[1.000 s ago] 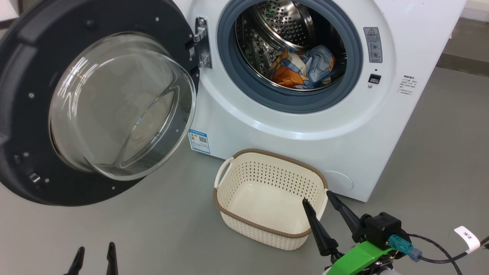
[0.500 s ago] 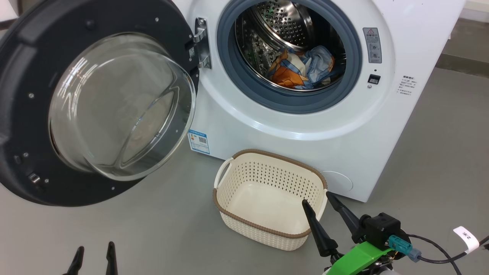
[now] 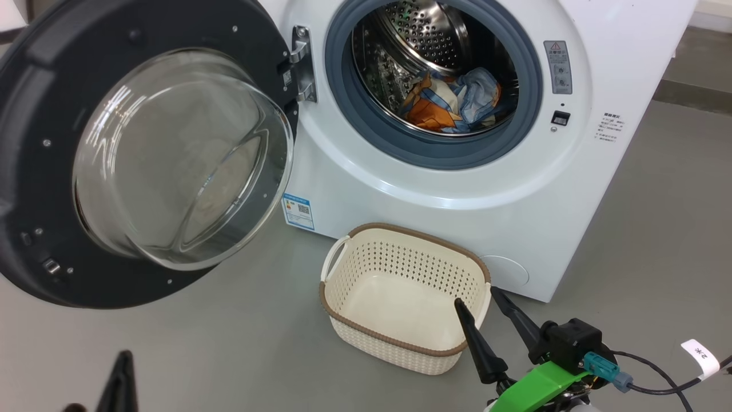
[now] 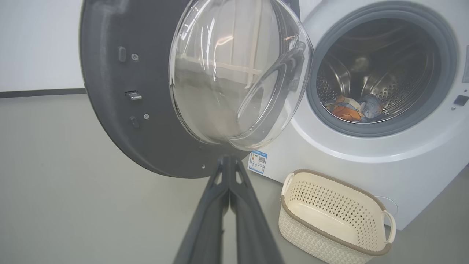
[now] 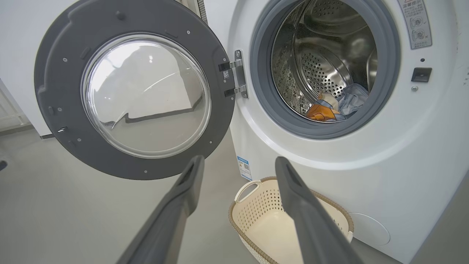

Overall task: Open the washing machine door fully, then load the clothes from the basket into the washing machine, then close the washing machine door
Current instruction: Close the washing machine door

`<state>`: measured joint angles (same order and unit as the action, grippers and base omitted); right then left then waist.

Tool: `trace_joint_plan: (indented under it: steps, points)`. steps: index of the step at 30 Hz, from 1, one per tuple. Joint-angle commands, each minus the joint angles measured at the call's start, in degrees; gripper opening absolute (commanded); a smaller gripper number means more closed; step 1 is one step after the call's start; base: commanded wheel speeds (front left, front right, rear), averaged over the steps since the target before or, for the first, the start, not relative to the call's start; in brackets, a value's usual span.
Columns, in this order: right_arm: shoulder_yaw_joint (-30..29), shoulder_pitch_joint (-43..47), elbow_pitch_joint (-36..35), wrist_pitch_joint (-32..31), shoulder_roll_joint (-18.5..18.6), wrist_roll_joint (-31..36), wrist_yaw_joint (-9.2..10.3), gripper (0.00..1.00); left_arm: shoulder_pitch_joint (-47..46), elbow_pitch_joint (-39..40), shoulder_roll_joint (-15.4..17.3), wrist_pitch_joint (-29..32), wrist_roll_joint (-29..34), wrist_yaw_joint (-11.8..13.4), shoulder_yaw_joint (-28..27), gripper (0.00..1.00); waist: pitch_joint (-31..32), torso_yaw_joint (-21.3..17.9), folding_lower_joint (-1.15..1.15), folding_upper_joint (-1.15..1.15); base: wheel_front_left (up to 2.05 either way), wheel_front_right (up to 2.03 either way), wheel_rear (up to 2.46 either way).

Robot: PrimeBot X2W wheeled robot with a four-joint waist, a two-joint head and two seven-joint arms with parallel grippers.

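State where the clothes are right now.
In the head view the clothes lie in the washing machine, right of its open door and above the basket.

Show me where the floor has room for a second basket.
Free: the floor left of the basket, in front of the open door; also the floor right of the washing machine. Crowded: the strip between basket and washing machine, and the basket's near right corner, where the right end effector hangs.

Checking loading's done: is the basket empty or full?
Empty. The basket shows a bare cream floor; the clothes lie inside the washing machine.
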<state>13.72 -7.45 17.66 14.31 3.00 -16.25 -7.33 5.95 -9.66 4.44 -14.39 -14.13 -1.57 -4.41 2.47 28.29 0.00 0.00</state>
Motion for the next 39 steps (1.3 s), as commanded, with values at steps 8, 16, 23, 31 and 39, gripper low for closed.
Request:
trace_joint_plan:
  steps: [8,16,23,31,39]
  points:
    - [1.08,1.10,-1.81,0.69,-0.13,1.87,-0.16,1.00,-5.16,8.48,3.92,-0.61,-5.11,-1.31,-12.49,0.00,-1.52,0.46,0.00,0.00,0.00,0.00,0.00]
    - [-0.82,2.33,-2.90,0.69,0.80,5.48,-0.16,1.00,-15.23,6.52,13.08,3.46,-14.33,-2.54,-21.65,0.00,-4.34,-0.11,0.00,0.00,0.00,0.00,0.00]
    - [-0.98,2.90,-3.95,0.69,2.80,6.99,-0.16,1.00,-28.29,-7.40,22.72,8.93,-24.62,-3.21,-29.17,0.00,-6.65,-2.88,0.00,0.00,0.00,0.00,0.00]
    - [-1.18,2.07,-4.84,0.57,5.31,7.47,-0.16,1.00,-40.44,-26.42,31.26,13.08,-33.28,-3.90,-34.22,0.00,-9.83,-7.40,0.00,0.00,0.00,0.00,0.00]
    - [-1.00,1.42,-5.47,0.47,5.43,7.43,-0.16,1.00,-46.64,-43.96,38.89,17.67,-40.61,-2.81,-41.24,0.00,-10.61,-12.11,0.00,0.00,0.00,0.00,0.00]
